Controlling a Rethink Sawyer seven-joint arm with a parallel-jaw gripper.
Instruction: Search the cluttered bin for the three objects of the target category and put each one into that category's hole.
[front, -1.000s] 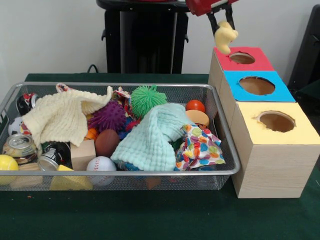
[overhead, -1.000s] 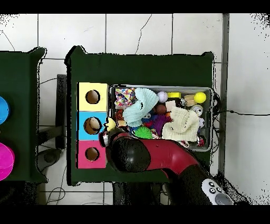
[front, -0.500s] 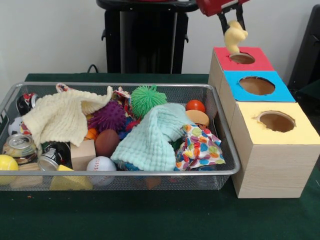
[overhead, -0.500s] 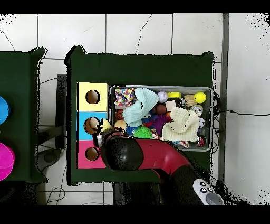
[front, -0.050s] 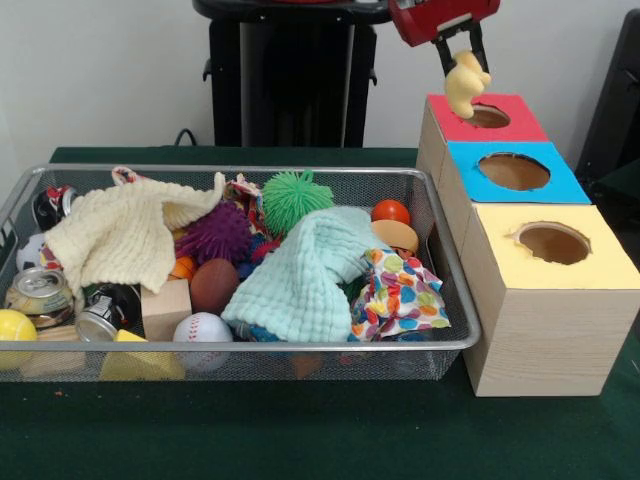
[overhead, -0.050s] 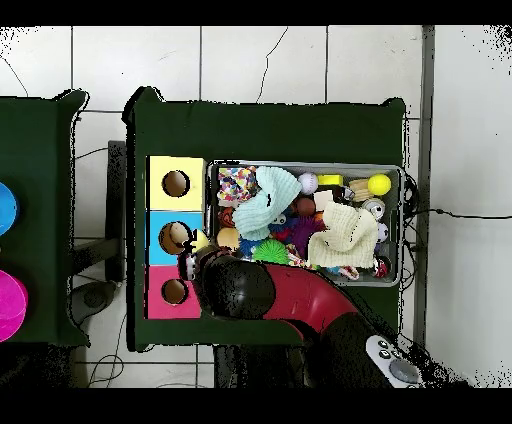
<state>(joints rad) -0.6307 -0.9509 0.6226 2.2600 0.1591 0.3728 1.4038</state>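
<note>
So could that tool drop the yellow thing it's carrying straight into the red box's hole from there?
Probably not. The tool holds the yellow thing above the bin-side edge of the blue box, away from the red box's hole. It needs to shift over the red hole first.

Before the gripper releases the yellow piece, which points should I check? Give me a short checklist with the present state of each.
1. Gripper holds the yellow piece: ok.
2. Piece hangs over the red box's hole: not yet, it is above the blue box's bin-side edge.
3. Red hole free of obstruction: ok.
4. Piece is clear of the blue box's hole: ok.
5. Piece is clear of the wire bin: ok.
6. Overhead view confirms alignment: no, the piece is away from the red hole.
</note>
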